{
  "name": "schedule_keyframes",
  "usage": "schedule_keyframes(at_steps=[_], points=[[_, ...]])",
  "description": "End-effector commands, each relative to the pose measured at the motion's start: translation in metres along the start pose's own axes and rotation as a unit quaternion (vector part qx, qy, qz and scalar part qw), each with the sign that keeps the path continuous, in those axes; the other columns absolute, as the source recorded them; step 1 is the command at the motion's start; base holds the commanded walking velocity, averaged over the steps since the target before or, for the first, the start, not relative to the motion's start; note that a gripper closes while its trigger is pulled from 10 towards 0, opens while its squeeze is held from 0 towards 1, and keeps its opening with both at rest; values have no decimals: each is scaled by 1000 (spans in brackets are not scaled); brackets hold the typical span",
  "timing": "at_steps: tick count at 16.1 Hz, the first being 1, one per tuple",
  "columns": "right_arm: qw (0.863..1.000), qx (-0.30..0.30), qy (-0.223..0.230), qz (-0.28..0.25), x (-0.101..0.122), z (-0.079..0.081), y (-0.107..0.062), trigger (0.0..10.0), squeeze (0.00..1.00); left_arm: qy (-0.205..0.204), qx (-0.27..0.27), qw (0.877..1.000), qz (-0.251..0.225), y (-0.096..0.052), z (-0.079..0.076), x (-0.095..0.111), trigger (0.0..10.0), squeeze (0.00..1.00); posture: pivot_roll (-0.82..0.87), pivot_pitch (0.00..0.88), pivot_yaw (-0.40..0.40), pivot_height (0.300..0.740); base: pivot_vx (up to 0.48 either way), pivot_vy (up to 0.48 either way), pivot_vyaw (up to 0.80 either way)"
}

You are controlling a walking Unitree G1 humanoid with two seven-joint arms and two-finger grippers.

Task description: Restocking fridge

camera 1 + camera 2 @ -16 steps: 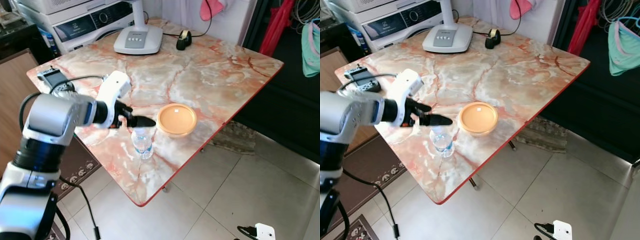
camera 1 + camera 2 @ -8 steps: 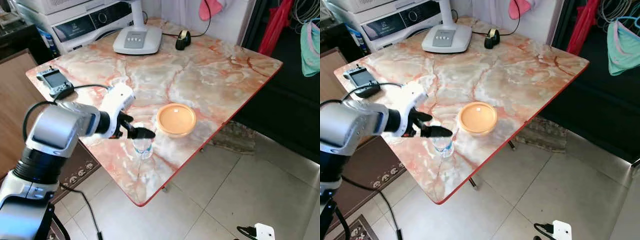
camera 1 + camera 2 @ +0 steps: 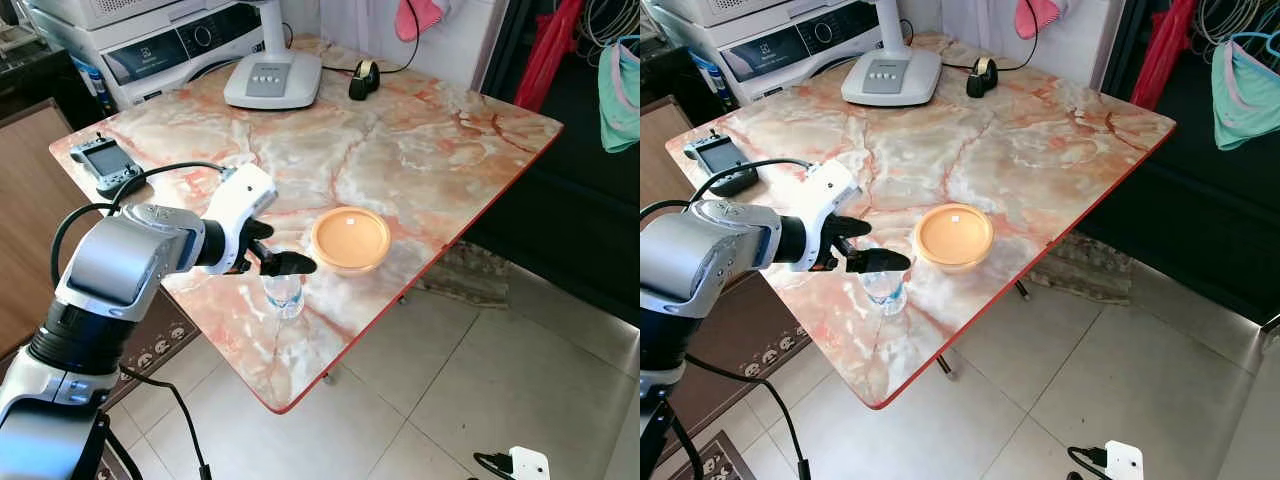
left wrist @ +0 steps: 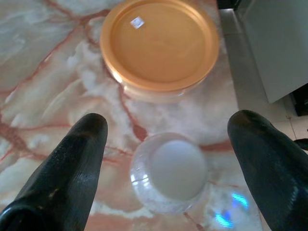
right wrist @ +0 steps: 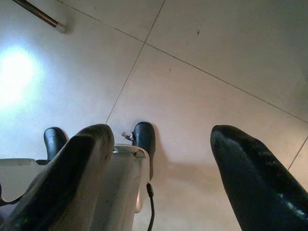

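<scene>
Roughly mid-bench: left gripper (image 3: 288, 264) poised directly above a small clear water bottle (image 3: 284, 296), fingers (image 4: 72, 168) spread wide, nothing held. Wrist view looking straight down on the bottle's pale cap (image 4: 177, 168), one black finger to either side, both apart from the bottle. Bottle upright on the marble-patterned bench (image 3: 420, 150), near the red-trimmed front edge. Just beside it, at about 2 o'clock, a round container with an orange lid (image 3: 350, 239), shut, a small white sticker on top. Bottle and container near each other but not touching.

Farther back on the bench, at 12 o'clock from the bottle, a white lamp base with buttons (image 3: 272, 80); at 1 o'clock, close to the far edge, a roll of tape in a dark dispenser (image 3: 362, 79). At 10 o'clock, by the left corner, a small handheld device with a screen (image 3: 104, 162), the silver left arm's own black cable running past it.

Right gripper (image 5: 159, 159) hanging over pale floor tiles (image 5: 216, 53), fingers wide apart and empty, part of the robot's own body and black feet below.

Beyond the bench: white appliances (image 3: 150, 40) at the back left, and clothing in pink, red and teal hanging at the back right.
</scene>
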State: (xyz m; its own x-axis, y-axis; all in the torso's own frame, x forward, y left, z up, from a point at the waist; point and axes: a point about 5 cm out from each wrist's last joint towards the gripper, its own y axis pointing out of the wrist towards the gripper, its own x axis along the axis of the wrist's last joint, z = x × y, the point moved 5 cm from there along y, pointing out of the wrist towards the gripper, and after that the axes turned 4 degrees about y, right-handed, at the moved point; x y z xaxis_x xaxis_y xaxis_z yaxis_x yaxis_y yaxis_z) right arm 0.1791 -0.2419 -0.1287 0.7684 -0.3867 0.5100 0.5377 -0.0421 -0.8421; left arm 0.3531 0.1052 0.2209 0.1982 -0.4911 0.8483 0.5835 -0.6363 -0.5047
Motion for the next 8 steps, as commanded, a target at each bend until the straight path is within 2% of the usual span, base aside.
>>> schedule_keyframes(at_steps=[1,5,6,8], points=[[1000,-3,-1,10,-7,-2,-1,10000,0,13,-3,1000,7,1,-3,-2,10000,0,217,123,24,740,0,0,0],[1000,-3,-2,10,-7,-2,-1,10000,0,14,1,1000,16,1,-1,-5,10000,0,217,123,24,740,0,0,0],[1000,-3,-4,11,-7,-2,-1,10000,0,13,15,999,34,0,4,-12,10000,0,217,123,24,740,0,0,0],[1000,-3,-5,11,-7,-2,-1,10000,0,13,22,999,32,-1,7,-12,10000,0,219,122,24,740,0,0,0]])
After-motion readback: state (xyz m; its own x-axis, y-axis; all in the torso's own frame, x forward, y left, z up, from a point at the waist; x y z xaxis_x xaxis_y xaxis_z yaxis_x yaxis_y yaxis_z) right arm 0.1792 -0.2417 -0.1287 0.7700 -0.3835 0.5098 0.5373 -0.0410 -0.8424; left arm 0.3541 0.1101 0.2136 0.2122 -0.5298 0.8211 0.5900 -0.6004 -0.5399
